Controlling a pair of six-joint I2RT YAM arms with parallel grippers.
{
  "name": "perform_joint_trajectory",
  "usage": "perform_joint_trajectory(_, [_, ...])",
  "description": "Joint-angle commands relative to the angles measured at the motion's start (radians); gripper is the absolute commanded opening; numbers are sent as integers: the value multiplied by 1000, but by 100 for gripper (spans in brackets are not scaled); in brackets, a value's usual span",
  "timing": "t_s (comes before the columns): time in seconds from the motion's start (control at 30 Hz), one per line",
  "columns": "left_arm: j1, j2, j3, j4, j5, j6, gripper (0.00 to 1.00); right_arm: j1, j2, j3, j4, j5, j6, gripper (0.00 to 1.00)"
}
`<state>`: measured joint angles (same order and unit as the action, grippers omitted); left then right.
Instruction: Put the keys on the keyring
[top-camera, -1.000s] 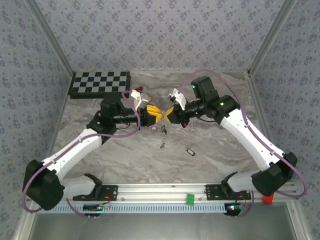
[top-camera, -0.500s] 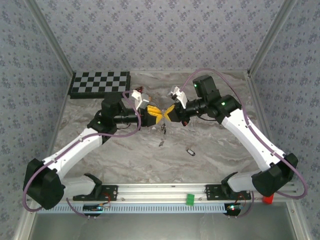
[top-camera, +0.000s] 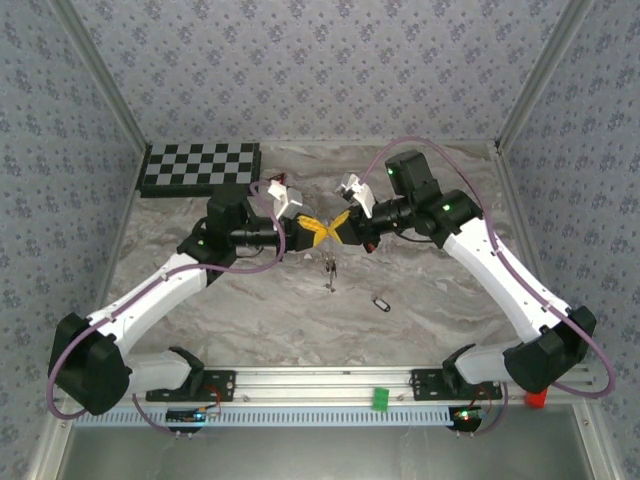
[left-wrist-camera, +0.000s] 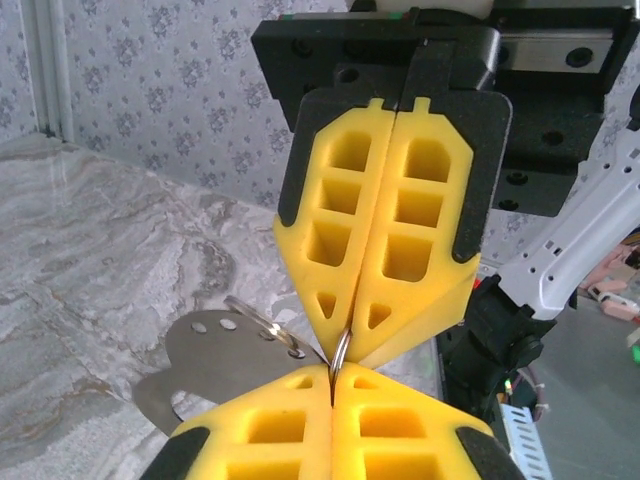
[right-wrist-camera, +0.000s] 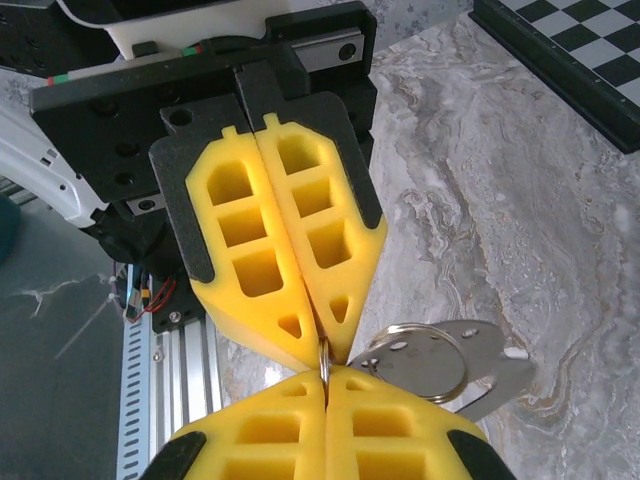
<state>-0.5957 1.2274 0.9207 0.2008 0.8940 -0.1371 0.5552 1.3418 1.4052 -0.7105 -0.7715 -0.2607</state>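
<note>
Now, above the table (top-camera: 260, 310), the left gripper (top-camera: 316, 231) and right gripper (top-camera: 331, 229) meet tip to tip in the upper middle of the frame. Both are squeezed tight on the ring (left-wrist-camera: 262, 322), which has a metal tag (left-wrist-camera: 190, 362). One key (top-camera: 380, 303) lies on the table, lower right of them, not touching.

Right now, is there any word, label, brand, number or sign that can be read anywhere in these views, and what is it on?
None can be read.
The checkerboard has only black and white squares.
The metal tag shows punched holes and no lettering.
</note>
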Motion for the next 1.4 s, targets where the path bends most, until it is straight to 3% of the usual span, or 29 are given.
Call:
perform_joint_trajectory(0.0, [-19, 6, 39, 31, 21, 3, 0, 19, -7, 3, 14, -29, -9, 0])
perform_joint_trajectory(0.1, [-22, 0, 27, 68, 3, -21, 0, 15, -19, -14, 9, -32, -19, 1])
perform_joint_trajectory(0.17, [-23, -6, 6, 115, -13, -46, 0, 0, -45, -48, 54, -35, 13, 24])
perform_joint_trajectory(0.2, [-23, -8, -3, 136, -20, -58, 0, -9, -62, -66, 100, -37, 38, 26])
perform_joint_trajectory(0.57, [-55, -11, -53, 333, -108, -180, 0, -113, -310, -470, 791, -44, 378, 28])
perform_joint_trajectory(0.8, [-75, -22, -80, 468, -195, -271, 0, -132, -389, -675, 1212, 59, 548, 25])
perform_joint_trajectory(1.13, [-93, -22, -117, 625, -305, -385, 0, -56, -336, -716, 1412, 103, 597, 25])
perform_joint_trajectory(1.37, [-93, -36, -120, 652, -308, -415, 0, -41, -322, -725, 1471, 127, 605, 24])
